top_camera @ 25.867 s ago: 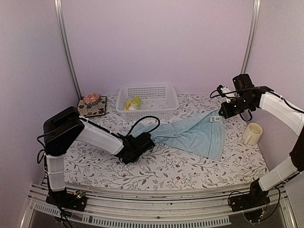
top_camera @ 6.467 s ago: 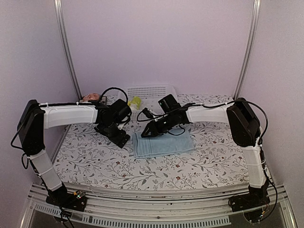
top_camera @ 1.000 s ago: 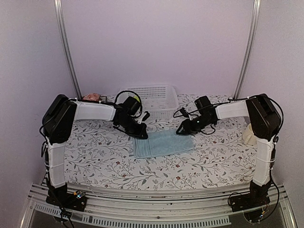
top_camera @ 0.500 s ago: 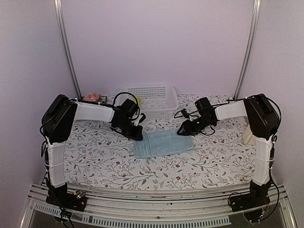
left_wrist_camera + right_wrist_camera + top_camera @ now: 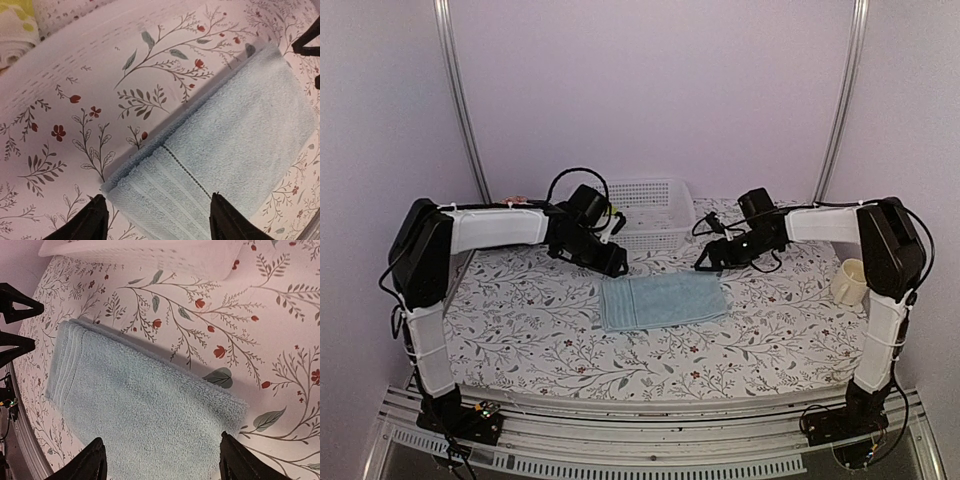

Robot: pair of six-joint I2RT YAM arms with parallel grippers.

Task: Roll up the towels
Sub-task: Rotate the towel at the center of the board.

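The pale blue towel (image 5: 662,300) lies folded flat on the flowered table, its striped hem end on the left (image 5: 165,195). My left gripper (image 5: 618,268) hovers open above the towel's far left corner, the jaws (image 5: 160,222) wide apart with nothing between them. Above the far right corner my right gripper (image 5: 703,262) is also open and empty (image 5: 162,462). The yellow-green towel (image 5: 15,25) sits rolled in the white basket (image 5: 642,192) behind.
A cream cup (image 5: 850,281) stands at the right edge of the table. The white basket is close behind both wrists. The right gripper's fingers (image 5: 307,45) show at the edge of the left wrist view.
Both grippers have opened and let go of the blue towel's far corners. The towel has been folded and laid flat.
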